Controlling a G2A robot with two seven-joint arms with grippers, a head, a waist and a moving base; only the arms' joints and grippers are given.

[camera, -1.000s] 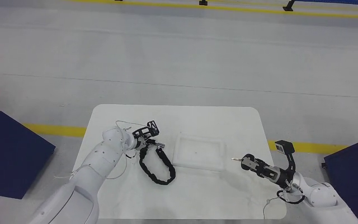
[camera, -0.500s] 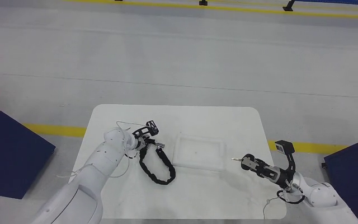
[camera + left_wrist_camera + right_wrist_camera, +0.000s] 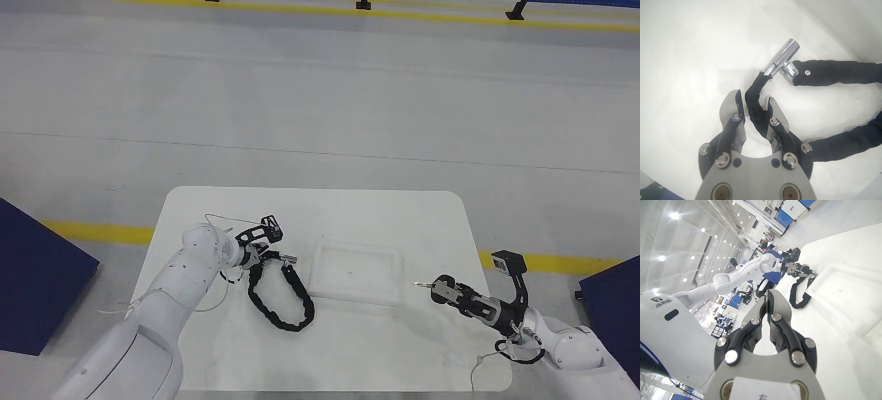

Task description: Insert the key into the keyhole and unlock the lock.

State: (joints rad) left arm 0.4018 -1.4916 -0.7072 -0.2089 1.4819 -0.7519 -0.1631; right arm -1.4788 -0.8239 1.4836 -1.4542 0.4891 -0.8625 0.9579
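A chain lock in a black fabric sleeve (image 3: 281, 300) lies looped on the white table (image 3: 420, 220), left of the middle. Its chrome lock cylinder (image 3: 782, 56) joins the two sleeve ends (image 3: 829, 73). My left gripper (image 3: 754, 96) stands open at table level, one sleeve end between its fingers and resting against one pad (image 3: 770, 110). In the top view that gripper (image 3: 262, 254) is just left of the cylinder (image 3: 285, 262). My right gripper (image 3: 768, 294) is shut on the thin metal key (image 3: 766, 302), held above the table's right side (image 3: 432, 287) with the key tip (image 3: 418, 285) pointing left.
A shallow white tray (image 3: 355, 290) lies in the middle of the table, between the chain lock and the right gripper. Blue panels stand off the table at both sides (image 3: 30, 270). The table's far edge is bare.
The left arm has shifted slightly to the left near the chain's end. The chain lock's cylinder end has shifted slightly, and the right arm has kept still.
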